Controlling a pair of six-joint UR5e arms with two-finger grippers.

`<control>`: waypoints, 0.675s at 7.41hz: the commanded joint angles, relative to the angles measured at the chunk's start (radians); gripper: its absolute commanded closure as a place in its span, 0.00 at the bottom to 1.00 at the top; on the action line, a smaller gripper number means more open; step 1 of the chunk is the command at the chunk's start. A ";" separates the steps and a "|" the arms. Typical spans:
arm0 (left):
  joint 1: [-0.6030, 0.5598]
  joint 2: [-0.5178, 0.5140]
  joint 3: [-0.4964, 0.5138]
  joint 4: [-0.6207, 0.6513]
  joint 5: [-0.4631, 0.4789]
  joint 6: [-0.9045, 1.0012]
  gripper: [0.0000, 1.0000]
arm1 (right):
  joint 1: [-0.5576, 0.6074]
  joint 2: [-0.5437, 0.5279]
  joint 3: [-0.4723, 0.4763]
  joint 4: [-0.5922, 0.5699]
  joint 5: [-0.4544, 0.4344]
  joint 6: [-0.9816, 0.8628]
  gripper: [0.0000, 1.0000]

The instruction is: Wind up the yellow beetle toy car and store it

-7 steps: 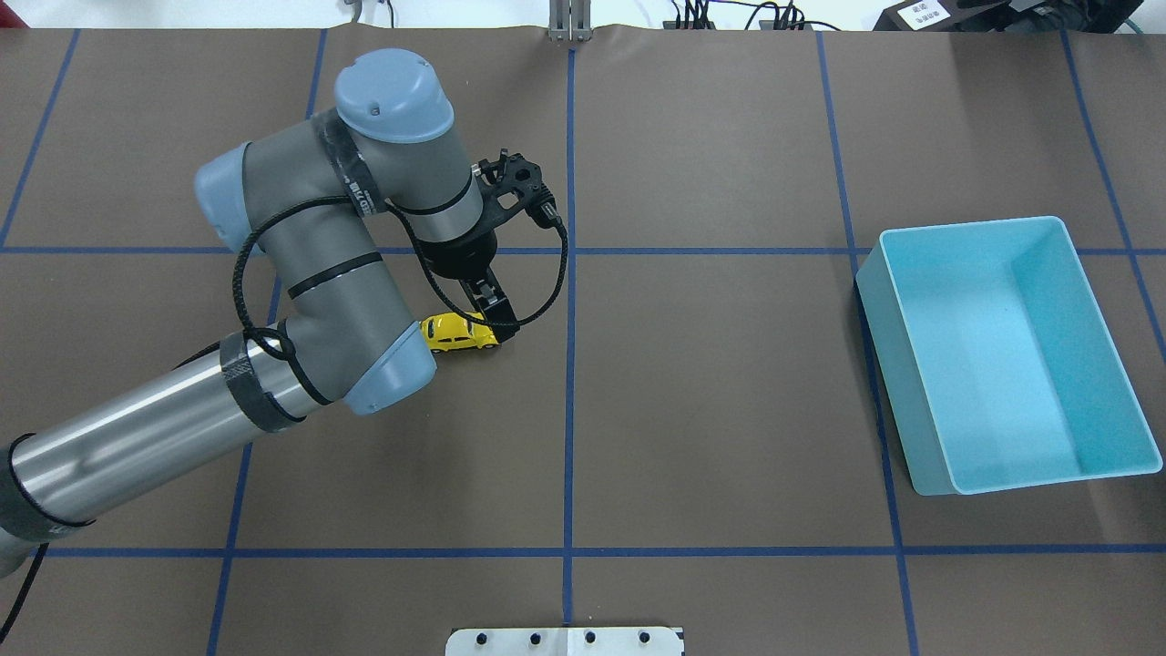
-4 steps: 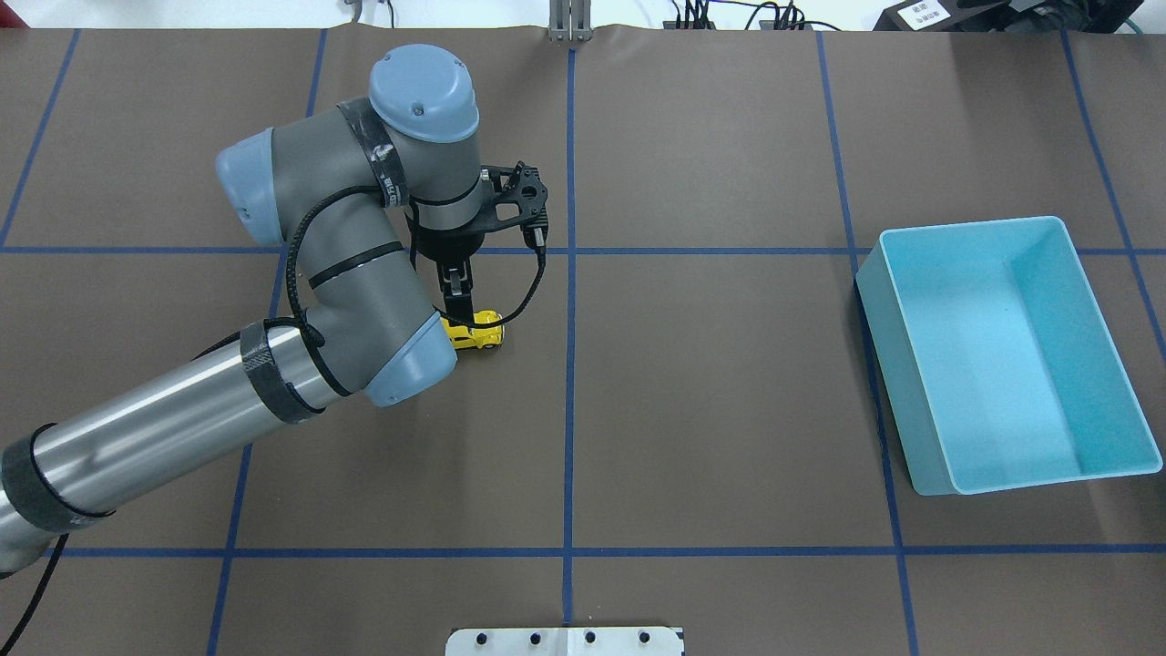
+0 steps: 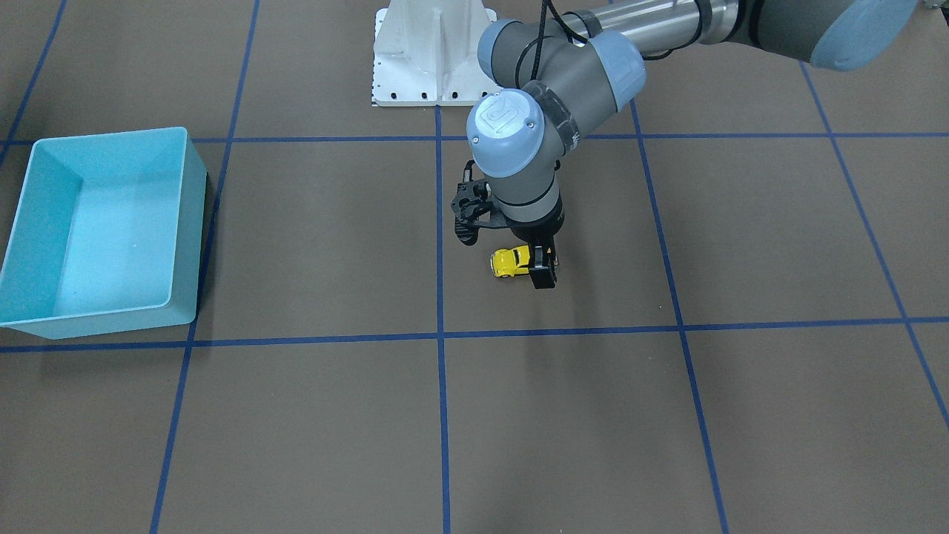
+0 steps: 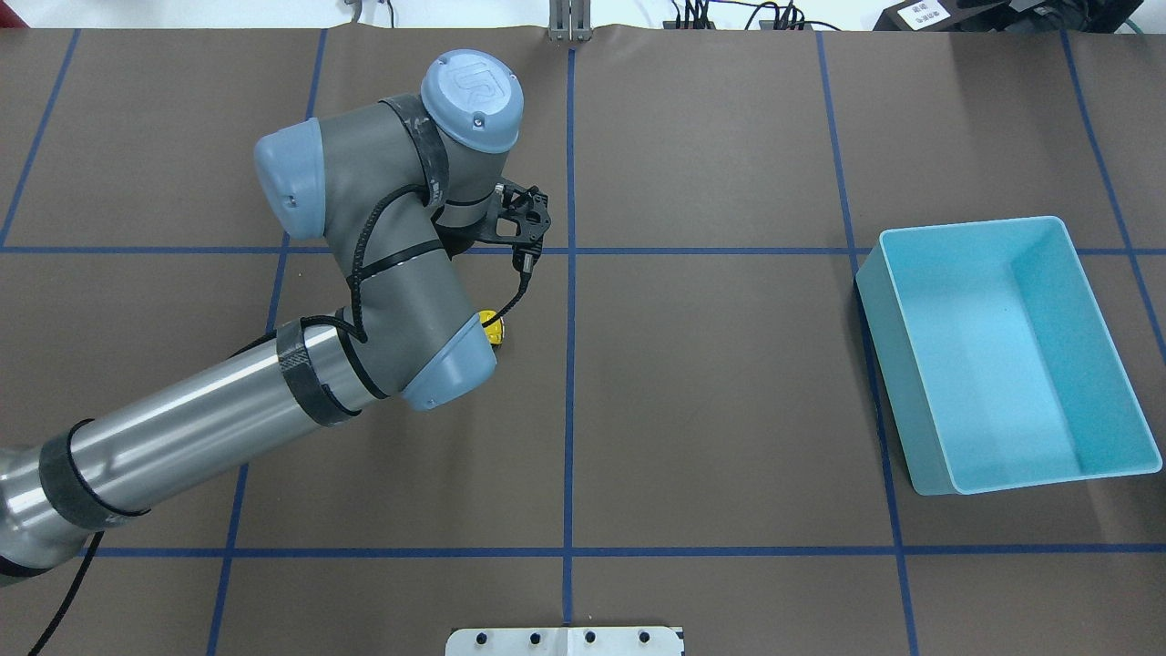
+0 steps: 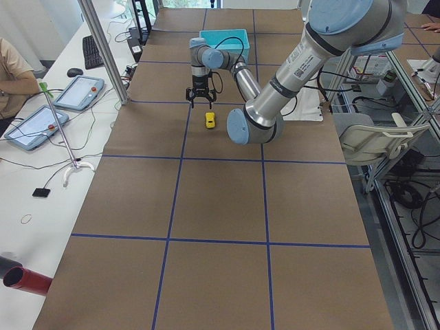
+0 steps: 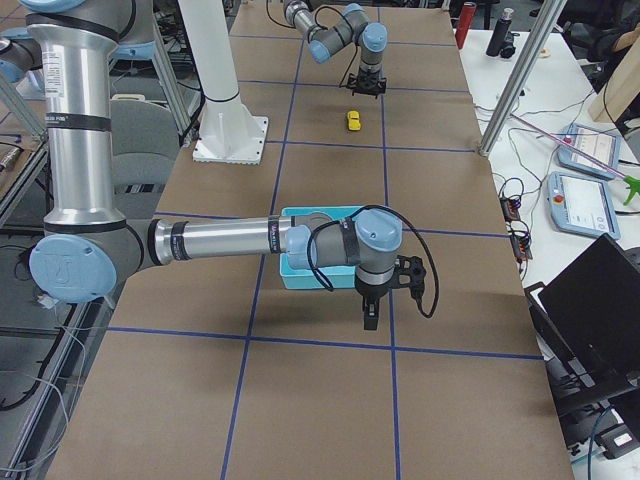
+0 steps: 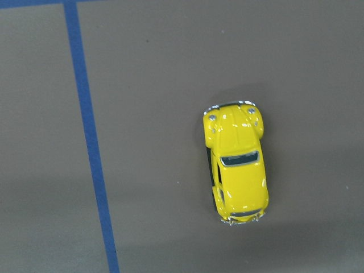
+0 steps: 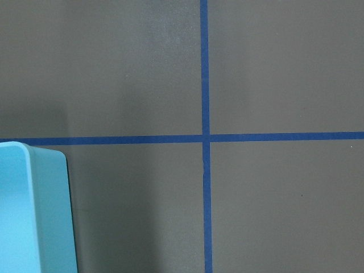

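Two arms work at this table, and you meet the left arm (image 4: 182,437) first. It reaches in from the left side of the overhead view and bends over the brown table cover (image 4: 729,364). Its wrist points down at a slant. The left gripper (image 3: 542,268) hangs above the cover with its fingers spread and holds nothing; you see the spread best from the two side cameras.

The yellow beetle toy car (image 3: 510,262) stands on its wheels on the cover, free of the fingers. From the front camera it seems just beside the gripper, but the side cameras show you that the gripper is higher and a little off from it. The left wrist camera looks down on the roof of the car. In the overhead view the arm covers nearly all of the car, and only a small yellow piece shows, near the middle blue tape line (image 4: 569,364) and on its left.

Further right you find the light blue bin (image 4: 906,401), well apart from the car. Last comes the right gripper (image 6: 368,322), which hangs just beside the bin. It shows only from the right side camera, so you cannot tell whether it is released or clenched.
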 commanded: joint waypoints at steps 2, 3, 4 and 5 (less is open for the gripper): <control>0.095 -0.083 0.113 0.001 0.105 -0.082 0.02 | 0.001 0.000 -0.001 0.000 0.000 0.000 0.00; 0.101 -0.092 0.141 -0.004 0.110 -0.092 0.08 | 0.001 0.000 -0.003 0.000 0.000 0.000 0.00; 0.102 -0.091 0.147 -0.009 0.110 -0.106 0.14 | 0.001 0.000 -0.001 0.000 0.000 0.000 0.00; 0.102 -0.085 0.148 -0.015 0.110 -0.105 0.15 | 0.002 0.000 -0.003 0.000 0.000 0.000 0.00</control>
